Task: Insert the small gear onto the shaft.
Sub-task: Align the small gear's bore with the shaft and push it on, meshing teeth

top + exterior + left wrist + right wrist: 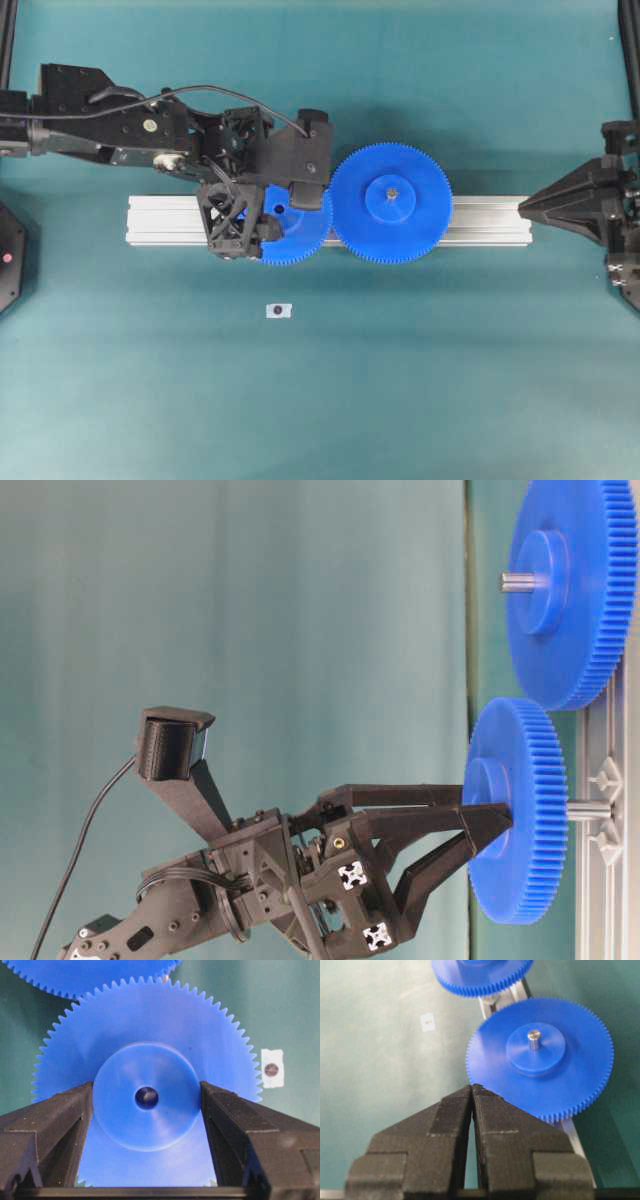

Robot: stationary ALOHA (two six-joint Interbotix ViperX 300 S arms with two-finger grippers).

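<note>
A: Ok, where are we? I see the left gripper with its black fingers clamped on the raised round hub of the small blue plastic toothed gear.

B: Yep, gripping it, one pad either side of the hub in the wrist view. The gear sits over the silver aluminium rail, just beside the larger blue gear, teeth nearly touching or meshed; can't tell which from overhead.

A: And the thin grey metal shaft?

B: Table-level view shows it between the gear's back face and the rail. So the pin's already in the bore, I'd say, but the gear is still held clear of the rail w/ a stretch of bare shaft showing.

A: So partly on, not seated?

B: My read, yes. Through the centre hole in the left wrist view there's something greyish, prob. the pin tip, too dim to be sure. Left to do: push the gear down the rest of the way, let go, pull back.

A: Right gripper?

B: Jaws closed on nothing, parked well apart at the rail's far end. Little white tag w/ dark dot lies on the green table, not involved.
</note>
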